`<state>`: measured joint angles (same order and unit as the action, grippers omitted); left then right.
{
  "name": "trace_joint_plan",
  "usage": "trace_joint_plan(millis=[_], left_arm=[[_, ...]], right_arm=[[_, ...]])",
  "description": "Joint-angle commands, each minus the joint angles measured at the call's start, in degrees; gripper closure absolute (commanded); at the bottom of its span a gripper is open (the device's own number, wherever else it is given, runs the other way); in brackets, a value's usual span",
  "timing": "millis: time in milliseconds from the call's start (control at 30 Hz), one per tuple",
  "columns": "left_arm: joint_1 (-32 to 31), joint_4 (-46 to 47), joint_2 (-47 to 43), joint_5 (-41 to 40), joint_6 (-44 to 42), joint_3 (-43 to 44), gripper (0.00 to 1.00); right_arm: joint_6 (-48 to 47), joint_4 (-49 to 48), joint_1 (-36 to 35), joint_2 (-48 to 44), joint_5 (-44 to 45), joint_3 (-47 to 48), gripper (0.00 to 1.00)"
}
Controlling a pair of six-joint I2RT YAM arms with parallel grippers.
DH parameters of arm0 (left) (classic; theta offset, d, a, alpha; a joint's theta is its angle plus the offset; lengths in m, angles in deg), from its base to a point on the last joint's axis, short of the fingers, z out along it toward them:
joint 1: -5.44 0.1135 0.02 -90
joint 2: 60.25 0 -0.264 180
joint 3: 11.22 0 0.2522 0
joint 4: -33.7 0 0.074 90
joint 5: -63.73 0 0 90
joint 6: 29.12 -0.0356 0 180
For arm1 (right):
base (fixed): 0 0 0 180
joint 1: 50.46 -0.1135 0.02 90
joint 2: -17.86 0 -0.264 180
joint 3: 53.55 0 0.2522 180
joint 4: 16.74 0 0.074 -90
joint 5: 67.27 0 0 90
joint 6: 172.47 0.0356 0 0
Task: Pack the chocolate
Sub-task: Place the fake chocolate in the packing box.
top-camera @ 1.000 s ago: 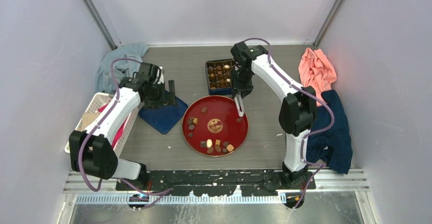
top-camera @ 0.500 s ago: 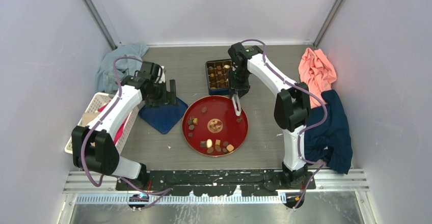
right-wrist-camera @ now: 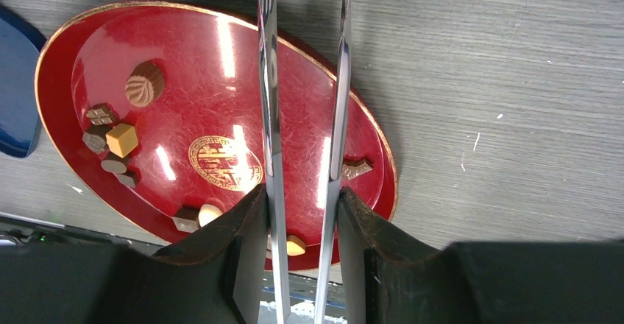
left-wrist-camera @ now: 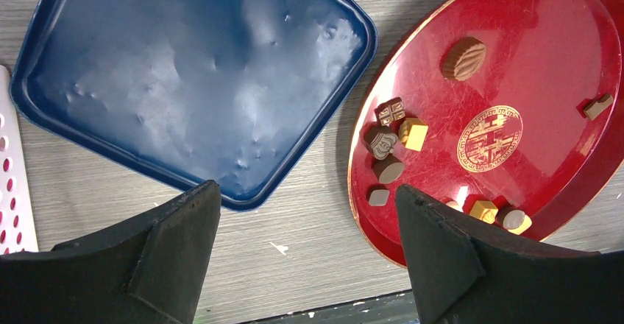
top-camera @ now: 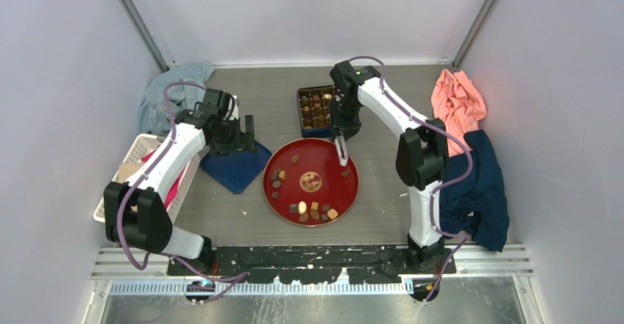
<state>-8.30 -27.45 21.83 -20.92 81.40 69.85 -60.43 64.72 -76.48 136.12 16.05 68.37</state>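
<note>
Several bite-size pieces of chocolate [top-camera: 312, 210] lie on the red plate [top-camera: 352, 191], some in a cluster at its left [left-wrist-camera: 390, 143] and one brown piece near its right rim [right-wrist-camera: 355, 168]. More fill the blue box [top-camera: 316, 110] behind the plate. My right gripper [right-wrist-camera: 302, 221] is shut on metal tongs [right-wrist-camera: 268, 81]. The tongs [top-camera: 341, 151] hang over the plate's far right part with their arms apart and nothing between them. Their tips run out of the top of the right wrist view. My left gripper [left-wrist-camera: 305, 221] is open and holds nothing, above the table between the blue lid [left-wrist-camera: 191, 81] and the plate [left-wrist-camera: 530, 44].
The blue lid [top-camera: 234, 166] lies left of the plate. A white basket [top-camera: 140, 169] stands at the left edge and a grey-blue cloth [top-camera: 173, 88] lies behind it. Orange [top-camera: 458, 99] and navy [top-camera: 482, 191] cloths lie on the right.
The right arm has shifted slightly left and toward the box with the tongs, then held still. The left arm has barely moved.
</note>
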Motion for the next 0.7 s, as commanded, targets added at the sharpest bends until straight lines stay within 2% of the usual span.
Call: trace_joint_plan(millis=[0,133,400,667], left_arm=[[0.48,1.44,-0.95,-0.56,-0.65,1.88,0.11],[0.47,1.34,-1.33,-0.6,-0.56,1.65,0.11],[0.47,1.18,-1.48,-0.26,-0.56,1.96,0.11],[0.47,1.08,-1.9,-0.09,-0.65,2.03,0.11]], right_arm=[[0.59,-1.57,0.43,-0.27,-0.23,1.62,0.69],[0.77,-1.68,0.42,-0.11,-0.37,1.73,0.68],[0.97,-2.19,0.41,-1.4,-0.48,0.32,0.58],[1.16,-2.71,0.37,-1.46,-0.88,0.24,0.55]])
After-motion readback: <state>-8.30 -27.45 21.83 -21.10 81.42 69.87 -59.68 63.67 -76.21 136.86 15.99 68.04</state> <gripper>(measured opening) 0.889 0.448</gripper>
